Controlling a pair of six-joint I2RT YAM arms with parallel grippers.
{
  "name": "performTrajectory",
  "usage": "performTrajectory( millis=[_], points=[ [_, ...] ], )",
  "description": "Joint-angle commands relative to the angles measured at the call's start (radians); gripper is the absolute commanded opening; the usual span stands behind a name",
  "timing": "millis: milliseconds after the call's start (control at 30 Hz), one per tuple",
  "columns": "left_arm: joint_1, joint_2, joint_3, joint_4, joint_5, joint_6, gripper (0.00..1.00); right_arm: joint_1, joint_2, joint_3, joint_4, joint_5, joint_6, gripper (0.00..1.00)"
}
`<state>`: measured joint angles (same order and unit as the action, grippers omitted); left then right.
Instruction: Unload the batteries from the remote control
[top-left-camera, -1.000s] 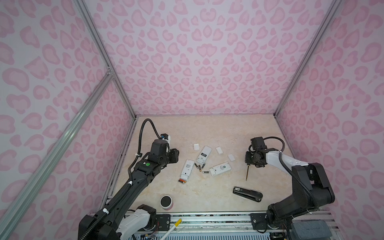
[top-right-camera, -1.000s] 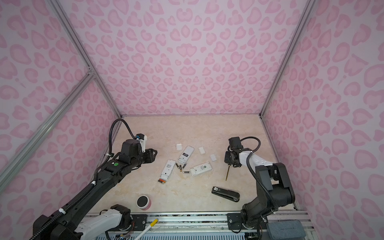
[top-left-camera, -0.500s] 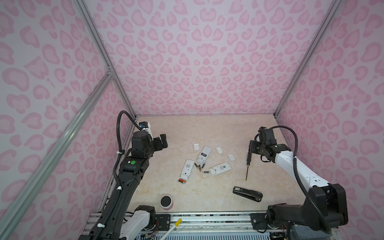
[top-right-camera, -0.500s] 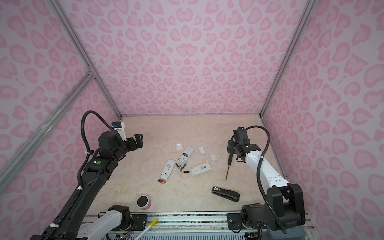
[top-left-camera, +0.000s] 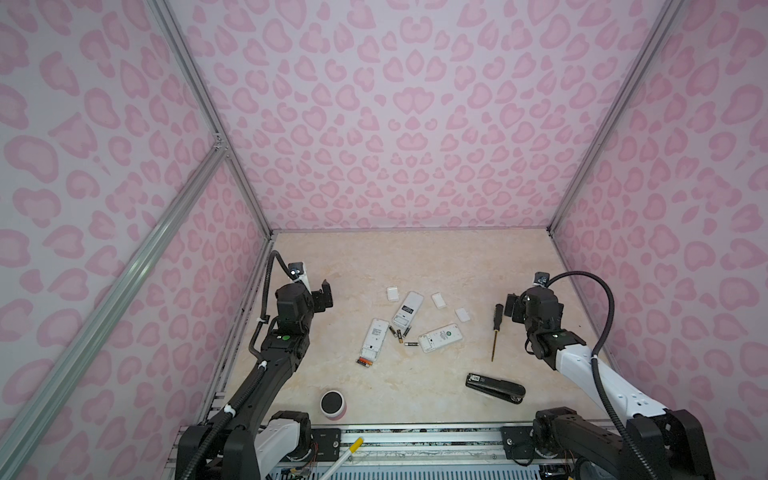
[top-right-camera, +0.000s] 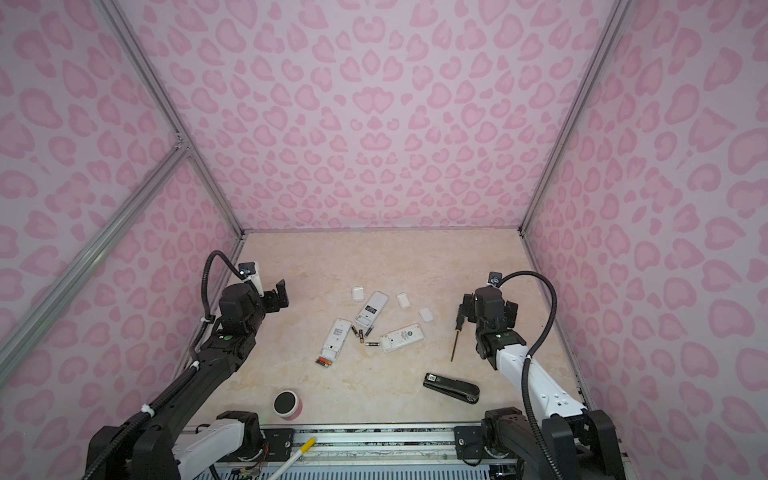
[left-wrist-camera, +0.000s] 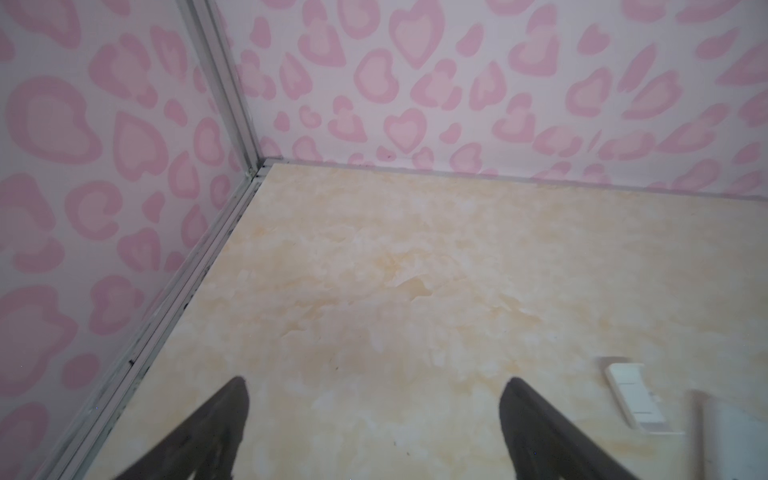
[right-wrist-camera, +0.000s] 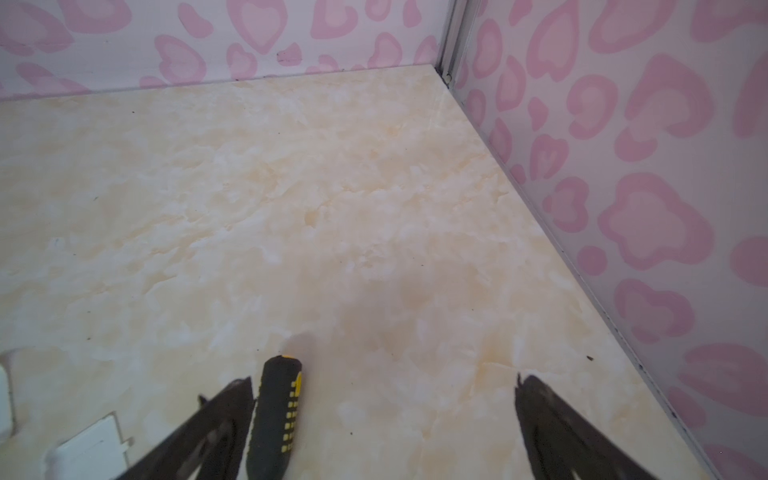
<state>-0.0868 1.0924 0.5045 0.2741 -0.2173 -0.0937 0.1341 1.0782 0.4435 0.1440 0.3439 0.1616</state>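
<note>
Three white remotes (top-left-camera: 375, 337) (top-left-camera: 408, 308) (top-left-camera: 441, 337) lie in the middle of the table. Several small dark batteries (top-left-camera: 399, 333) (top-right-camera: 360, 332) lie loose between them, one apart (top-left-camera: 411, 344). Dark and orange pieces show at the near end of one remote (top-left-camera: 364, 362). My left gripper (top-left-camera: 325, 297) (left-wrist-camera: 376, 382) hangs open by the left wall with nothing between its fingers. My right gripper (top-right-camera: 488, 307) (right-wrist-camera: 384, 378) is open on the right. The black-handled screwdriver (top-left-camera: 496, 328) (right-wrist-camera: 276, 411) lies on the table beside one of its fingers.
Three white battery covers (top-left-camera: 392, 293) (top-left-camera: 439, 300) (top-left-camera: 462, 314) lie behind the remotes. A black stapler (top-left-camera: 494, 387) lies at the front right and a pink tape roll (top-left-camera: 332, 402) at the front left. Pink patterned walls close in three sides.
Both grippers have opened wide. The left arm drew back from the remotes toward the left wall. The right gripper rose away from the screwdriver, which still lies on the table.
</note>
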Motion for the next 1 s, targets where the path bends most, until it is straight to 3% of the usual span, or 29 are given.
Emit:
performTrajectory(
  millis=[0, 133, 533, 833, 967],
  points=[
    [0.015, 0.024, -0.096, 0.229, -0.081, -0.026, 0.97, -0.010, -0.011, -0.106, 0.366, 0.049, -0.106, 0.99],
    [0.037, 0.037, -0.193, 0.378, -0.077, -0.025, 0.97, -0.032, 0.019, -0.140, 0.432, 0.051, -0.106, 0.99],
    [0.121, 0.199, -0.305, 0.769, 0.081, -0.013, 0.98, -0.060, 0.218, -0.324, 1.010, 0.014, -0.089, 0.99],
    [0.121, 0.383, -0.224, 0.807, 0.169, 0.023, 1.00, -0.082, 0.546, -0.354, 1.414, -0.025, -0.104, 1.00],
    [0.121, 0.381, -0.174, 0.700, 0.178, 0.034, 1.00, -0.087, 0.528, -0.327, 1.345, -0.023, -0.103, 1.00]
  ],
)
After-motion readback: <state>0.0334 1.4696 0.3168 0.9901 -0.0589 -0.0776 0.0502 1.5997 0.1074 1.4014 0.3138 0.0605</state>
